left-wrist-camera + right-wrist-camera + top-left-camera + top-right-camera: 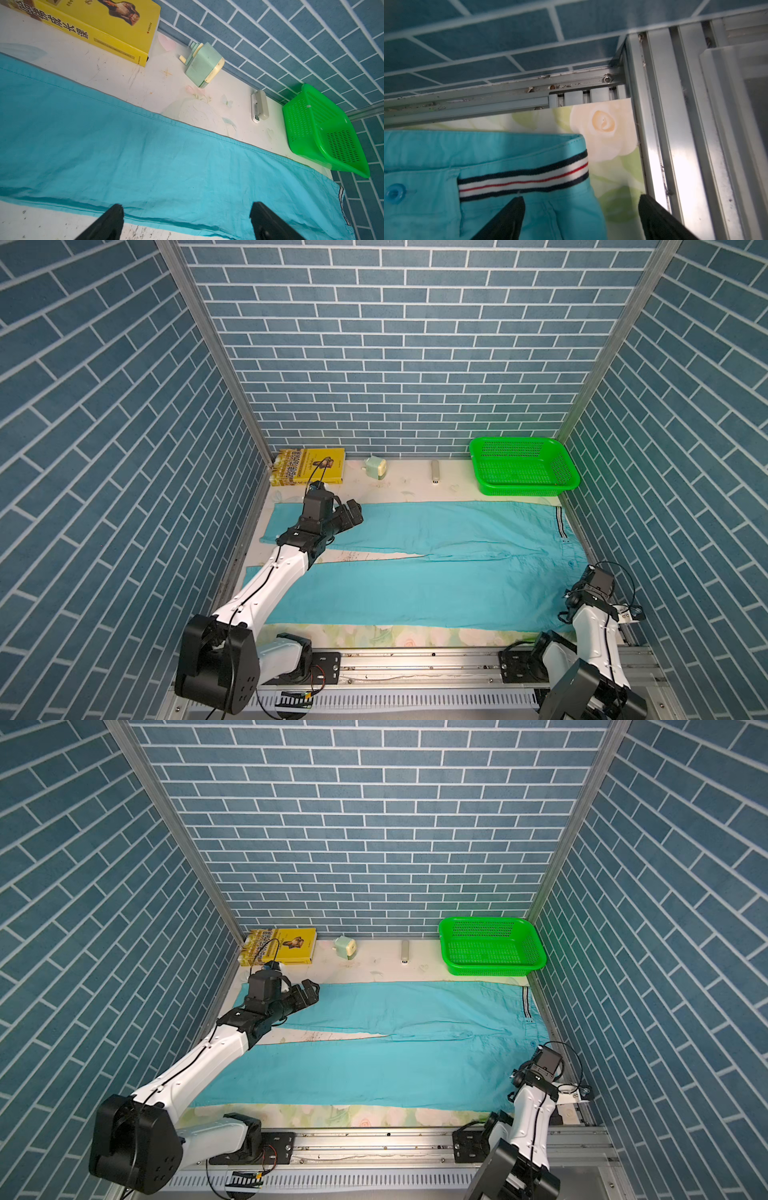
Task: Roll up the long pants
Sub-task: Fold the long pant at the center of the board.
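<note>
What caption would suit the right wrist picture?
Open right gripper at the striped waistband corner of the pants.

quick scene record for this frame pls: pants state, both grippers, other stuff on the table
long pants: spread flat, not rolled; waistband at robot's right, legs toward its left
left gripper: open, over the far leg's inner edge, holding nothing
right gripper: open, straddling the waistband's near corner, nothing gripped
back wall: yellow book, pencil sharpener, small grey device, green basket
</note>
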